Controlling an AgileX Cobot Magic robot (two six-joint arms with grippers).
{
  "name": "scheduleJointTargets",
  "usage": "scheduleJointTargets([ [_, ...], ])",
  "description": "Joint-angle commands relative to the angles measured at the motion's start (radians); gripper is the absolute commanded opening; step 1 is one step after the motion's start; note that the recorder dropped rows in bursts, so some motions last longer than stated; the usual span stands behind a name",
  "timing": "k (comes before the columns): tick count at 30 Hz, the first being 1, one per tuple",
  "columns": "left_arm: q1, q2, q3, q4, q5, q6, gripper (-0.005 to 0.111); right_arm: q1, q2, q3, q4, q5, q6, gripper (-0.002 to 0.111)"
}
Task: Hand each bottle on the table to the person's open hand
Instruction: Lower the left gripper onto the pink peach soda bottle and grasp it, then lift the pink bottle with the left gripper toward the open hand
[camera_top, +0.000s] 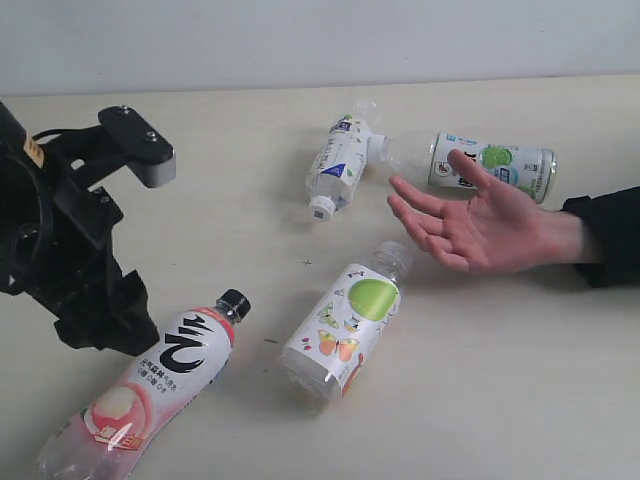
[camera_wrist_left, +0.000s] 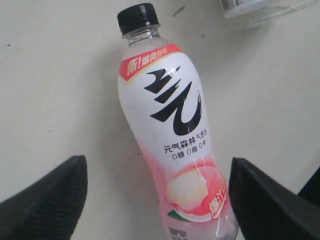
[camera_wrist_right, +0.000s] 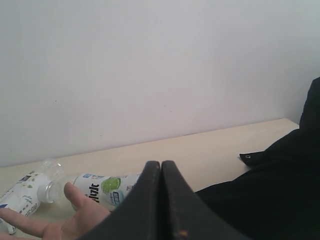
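Four bottles lie on the table (camera_top: 560, 380). A pink peach bottle (camera_top: 160, 385) with a black cap is at the front left. My left gripper (camera_wrist_left: 157, 200) is open above it, one finger (camera_wrist_left: 45, 200) on each side of its lower body, not touching. A green-apple bottle (camera_top: 345, 325) lies in the middle and a white-and-blue bottle (camera_top: 335, 165) farther back. A lime-label bottle (camera_top: 495, 165) lies behind the person's open hand (camera_top: 480, 225), palm up at the right. My right gripper (camera_wrist_right: 161, 170) is shut on nothing and out of the exterior view.
The left arm's black body (camera_top: 70, 250) stands over the table's left side. The person's dark sleeve (camera_top: 610, 235) comes in from the right edge. A pale wall (camera_wrist_right: 150, 65) rises behind the table.
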Motion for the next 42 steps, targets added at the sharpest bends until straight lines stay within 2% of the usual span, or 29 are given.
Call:
scheduleJointTargets([
  [1,-0.016,0.058,0.007,-0.025,-0.030,-0.032,0.076,0.001,-0.006,0.005,0.005,-0.003,-0.001,0.000],
  [22,-0.016,0.324,0.007,-0.085,-0.087,-0.034,0.075,0.001,-0.006,0.005,0.005,-0.003,-0.001,0.000],
  [24,-0.016,0.328,0.007,-0.091,-0.078,-0.034,0.066,0.001,-0.006,0.005,0.005,-0.003,-0.001,0.000],
  [26,-0.016,0.328,0.002,-0.091,-0.074,-0.034,0.039,0.001,-0.006,0.005,0.005,-0.003,-0.001,0.000],
  [28,-0.016,0.326,0.002,-0.075,-0.067,-0.030,0.003,0.001,-0.006,0.005,0.005,-0.003,-0.001,0.000],
  [33,-0.016,0.296,-0.016,0.001,0.023,-0.034,0.001,0.001,-0.006,0.005,0.005,-0.003,-0.001,0.000],
  [38,-0.018,0.239,-0.109,0.004,0.086,-0.143,0.001,0.001,-0.006,0.005,0.005,-0.003,-0.001,0.000],
  [42,-0.018,0.156,-0.181,0.000,0.025,-0.226,0.000,0.001,-0.006,0.005,0.021,-0.003,-0.001,0.000],
])
